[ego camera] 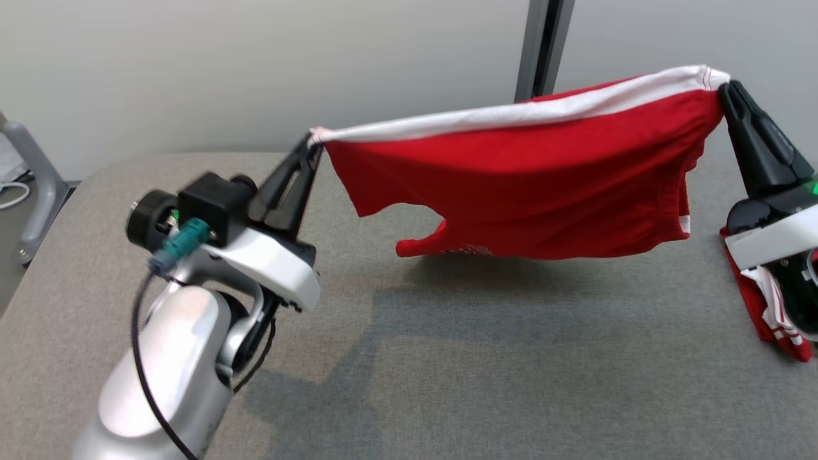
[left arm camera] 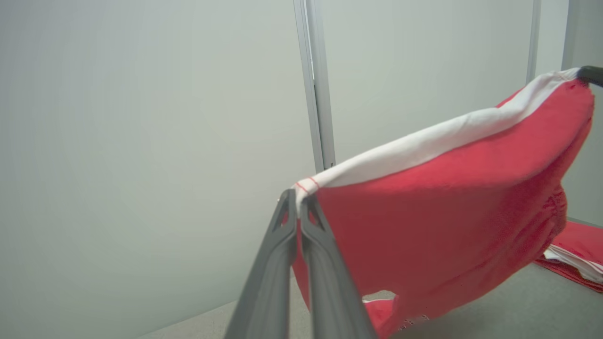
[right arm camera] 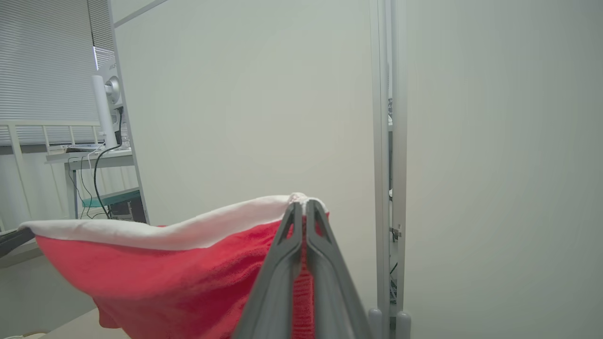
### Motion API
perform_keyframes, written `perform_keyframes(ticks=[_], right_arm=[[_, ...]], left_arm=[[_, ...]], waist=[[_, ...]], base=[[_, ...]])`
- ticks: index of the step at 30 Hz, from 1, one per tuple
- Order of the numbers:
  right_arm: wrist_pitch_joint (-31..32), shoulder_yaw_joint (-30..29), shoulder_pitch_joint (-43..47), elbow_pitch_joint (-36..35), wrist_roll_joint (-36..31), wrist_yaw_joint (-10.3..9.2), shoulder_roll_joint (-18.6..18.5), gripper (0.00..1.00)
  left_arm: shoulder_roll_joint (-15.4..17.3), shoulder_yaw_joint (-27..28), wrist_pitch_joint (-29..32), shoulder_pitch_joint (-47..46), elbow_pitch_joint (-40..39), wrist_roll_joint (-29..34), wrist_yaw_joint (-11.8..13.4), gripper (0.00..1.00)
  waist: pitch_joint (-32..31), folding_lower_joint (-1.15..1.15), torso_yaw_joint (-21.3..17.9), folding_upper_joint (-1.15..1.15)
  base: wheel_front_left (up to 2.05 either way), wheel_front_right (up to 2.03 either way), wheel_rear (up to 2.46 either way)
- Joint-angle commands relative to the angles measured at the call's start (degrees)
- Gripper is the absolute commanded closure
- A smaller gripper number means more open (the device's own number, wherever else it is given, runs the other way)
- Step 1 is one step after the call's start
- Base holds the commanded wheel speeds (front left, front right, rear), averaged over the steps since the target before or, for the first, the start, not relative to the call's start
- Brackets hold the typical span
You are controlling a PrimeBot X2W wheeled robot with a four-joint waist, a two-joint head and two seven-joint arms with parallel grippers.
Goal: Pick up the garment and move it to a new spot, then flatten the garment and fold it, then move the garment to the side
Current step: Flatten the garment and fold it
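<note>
The garment (ego camera: 524, 172) is red with a white band along its top edge. It hangs stretched in the air between my two grippers, its lower edge just above the grey table (ego camera: 447, 358). My left gripper (ego camera: 313, 142) is shut on the garment's left corner (left arm camera: 301, 188). At the upper right, my right gripper (ego camera: 725, 86) is shut on the other white corner (right arm camera: 301, 200). The red cloth (left arm camera: 447, 226) sags below the taut band.
Another red and white cloth (ego camera: 770, 313) lies on the table at the right edge, under my right forearm. A pale wall with a vertical grey post (ego camera: 543, 48) stands behind the table. A grey frame (ego camera: 35, 185) stands at the far left.
</note>
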Motion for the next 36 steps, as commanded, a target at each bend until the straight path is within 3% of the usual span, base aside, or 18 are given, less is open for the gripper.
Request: perform_keyframes(ticks=[1,10,18,26,36], right_arm=[[-0.3,-0.3,-0.9,-0.3,-0.2,0.00,0.0,1.00],[0.0,-3.1,-6.6,-2.7,3.0,0.00,2.8,1.00],[-0.1,-6.4,-8.4,-2.0,3.6,0.00,6.7,1.00],[0.6,-7.1,-10.0,0.3,3.2,0.00,9.7,1.00],[1.2,-7.8,-23.6,7.4,5.2,0.00,13.3,1.00]], left_arm=[[0.1,0.4,0.3,-0.7,-0.3,-0.5,-0.2,1.00],[0.2,4.9,5.7,-4.5,-5.7,-6.4,1.1,1.00],[-1.2,8.6,5.1,-2.6,-7.9,-10.8,3.2,1.00],[-1.9,9.9,5.5,-3.7,-8.3,-13.0,3.3,1.00],[-4.4,12.0,6.5,-17.5,-0.8,-16.0,2.5,1.00]], waist=[[-0.8,0.00,-0.7,0.00],[-2.6,0.00,-3.7,0.00],[-3.0,0.00,-4.7,0.00],[-1.7,0.00,-4.7,0.00],[9.4,0.00,-4.7,0.00]], base=[[0.00,0.00,0.00],[0.00,0.00,0.00],[0.00,0.00,0.00],[0.00,0.00,0.00],[0.00,0.00,0.00]])
